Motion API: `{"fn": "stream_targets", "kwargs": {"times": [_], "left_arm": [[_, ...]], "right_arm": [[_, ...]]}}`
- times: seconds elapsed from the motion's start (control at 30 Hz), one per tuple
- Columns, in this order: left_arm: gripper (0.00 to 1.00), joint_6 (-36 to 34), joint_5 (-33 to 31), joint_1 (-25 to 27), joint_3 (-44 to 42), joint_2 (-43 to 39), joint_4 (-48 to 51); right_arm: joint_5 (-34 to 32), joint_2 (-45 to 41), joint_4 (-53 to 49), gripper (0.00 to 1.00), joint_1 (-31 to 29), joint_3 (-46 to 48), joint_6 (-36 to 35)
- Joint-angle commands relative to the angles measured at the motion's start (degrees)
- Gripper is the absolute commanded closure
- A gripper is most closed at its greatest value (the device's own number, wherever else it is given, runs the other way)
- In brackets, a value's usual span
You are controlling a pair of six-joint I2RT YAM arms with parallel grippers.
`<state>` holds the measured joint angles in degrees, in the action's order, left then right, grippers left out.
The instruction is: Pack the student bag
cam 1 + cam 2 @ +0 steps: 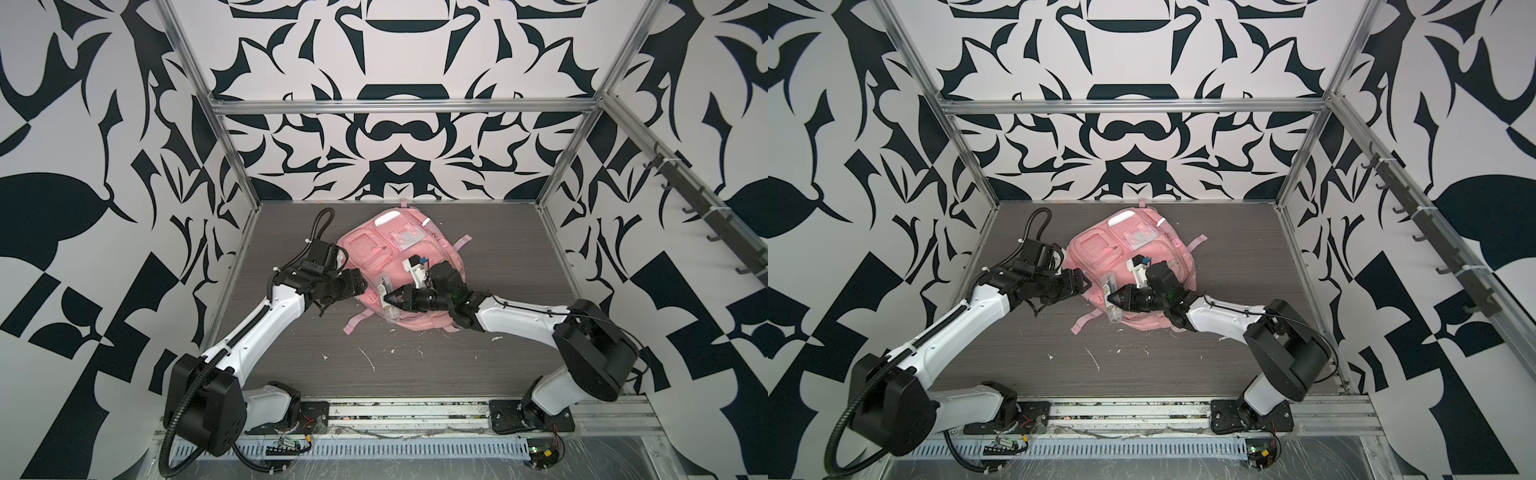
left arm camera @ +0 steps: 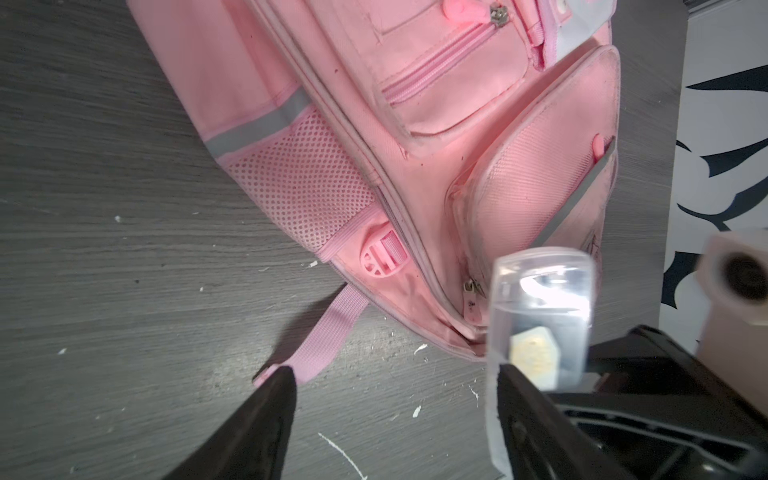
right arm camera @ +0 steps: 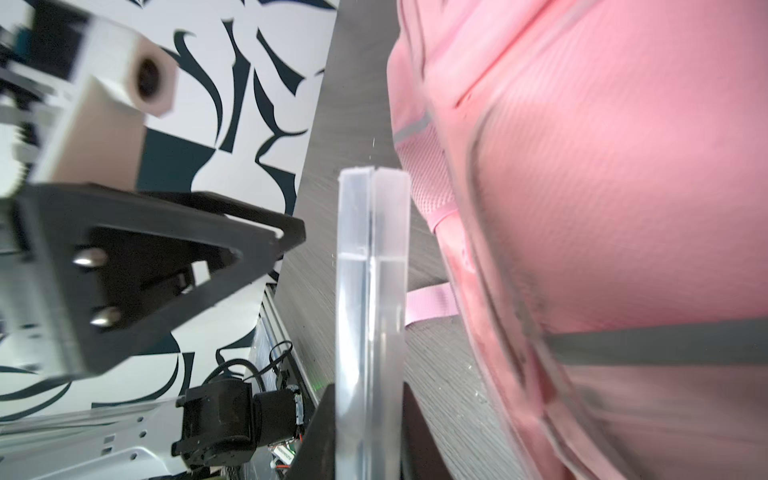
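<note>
Left wrist view shows our left gripper (image 2: 390, 380) with fingers spread wide and holding nothing, just beside one corner of the student bag (image 2: 436, 104). The bag lies flat on the table (image 1: 498, 332), front pockets up. Our right gripper (image 1: 388, 302) reaches across the bag and is clamped on a clear case (image 1: 382, 285) poised over that same corner. The case's long axis runs along the bag's edge by the zip pull (image 2: 471, 289). We judge the right arm must feed it in; whether the zip is open we cannot tell.
</note>
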<state>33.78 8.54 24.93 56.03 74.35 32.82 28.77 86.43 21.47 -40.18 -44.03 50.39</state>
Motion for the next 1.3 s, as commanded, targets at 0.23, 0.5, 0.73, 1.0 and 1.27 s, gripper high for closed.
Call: {"fn": "stream_targets", "kwargs": {"times": [0.23, 0.5, 0.73, 1.0, 1.27], "left_arm": [[0.25, -6.7, -12.3, 12.0, 9.2, 9.1, 1.3], [0.34, -14.6, -23.2, 22.8, 18.6, 19.8, 3.9], [0.39, -21.3, -30.8, 29.7, 25.6, 28.6, 7.2], [0.40, -24.4, -32.1, 31.7, 28.9, 33.5, 8.4], [0.41, -27.5, -33.7, 34.3, 30.6, 36.6, 8.3]], "right_arm": [[-1.8, -17.7, -10.0, 0.87, 15.5, 7.2, -1.6], [-1.4, -26.6, -14.2, 0.89, 26.5, 12.0, 1.3], [0.8, -30.1, -17.0, 0.90, 31.8, 13.6, 1.6], [1.9, -31.0, -18.1, 0.90, 33.1, 14.0, 1.5], [2.0, -30.9, -18.5, 0.90, 33.3, 14.0, 1.4]]}}
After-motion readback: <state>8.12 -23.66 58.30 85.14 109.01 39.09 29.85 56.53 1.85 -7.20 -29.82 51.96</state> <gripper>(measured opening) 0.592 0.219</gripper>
